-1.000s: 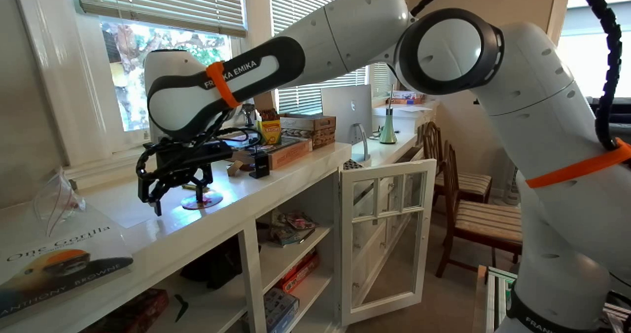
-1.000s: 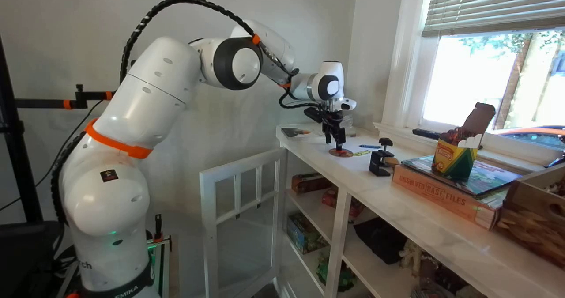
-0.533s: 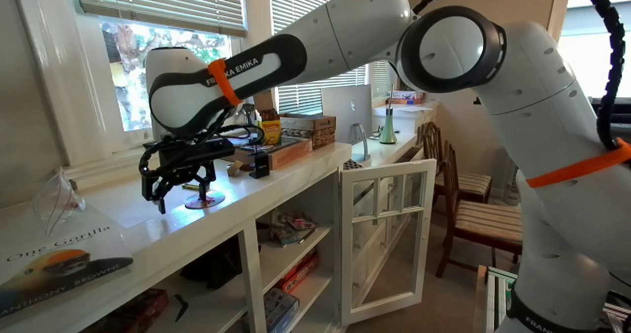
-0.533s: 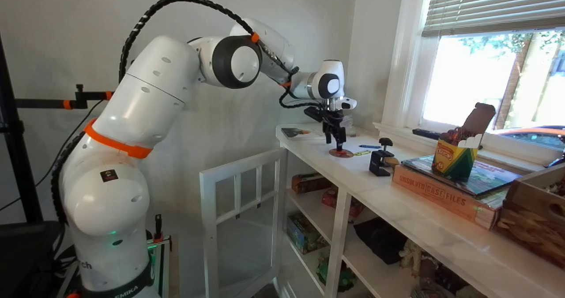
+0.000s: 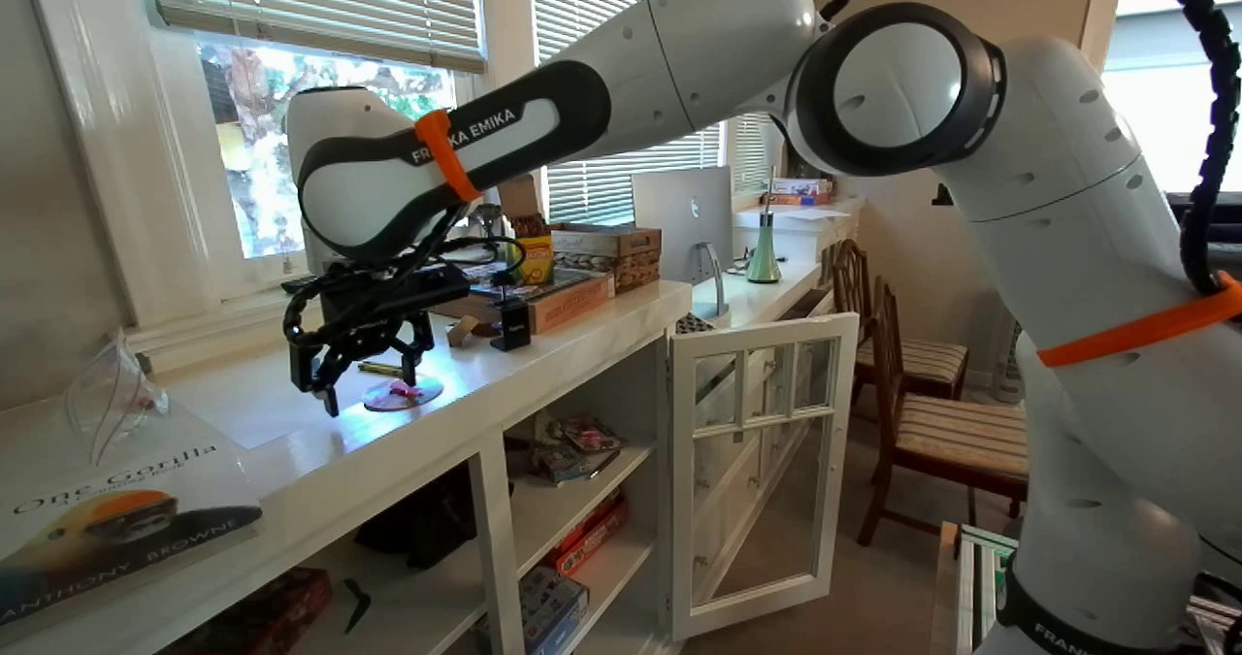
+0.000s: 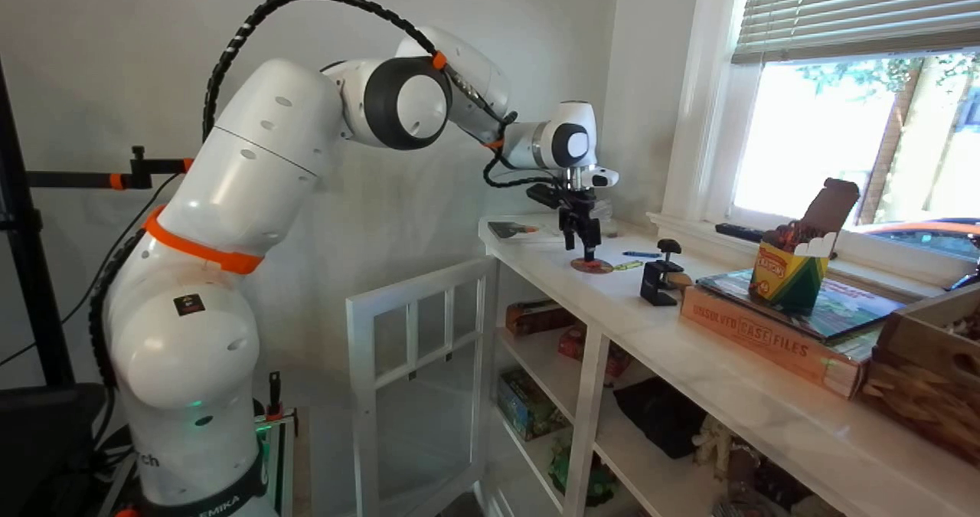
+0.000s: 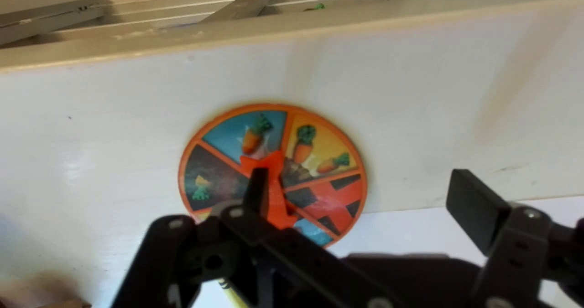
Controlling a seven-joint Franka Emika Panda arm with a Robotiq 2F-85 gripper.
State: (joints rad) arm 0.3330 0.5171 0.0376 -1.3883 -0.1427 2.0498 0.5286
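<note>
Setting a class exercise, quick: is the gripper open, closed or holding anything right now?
Robotiq gripper: open, jaws apart, holding nothing, partly over the carrot-picture game spinner.

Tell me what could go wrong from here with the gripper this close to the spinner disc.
One finger of the open gripper stands over the spinner disc, close to its red arrow; dipping lower might jam or bend the arrow. A sideways push could slide the disc, perhaps toward the nearby front edge of the white counter. A push the other way may nudge the yellow crayon lying near the disc.
</note>
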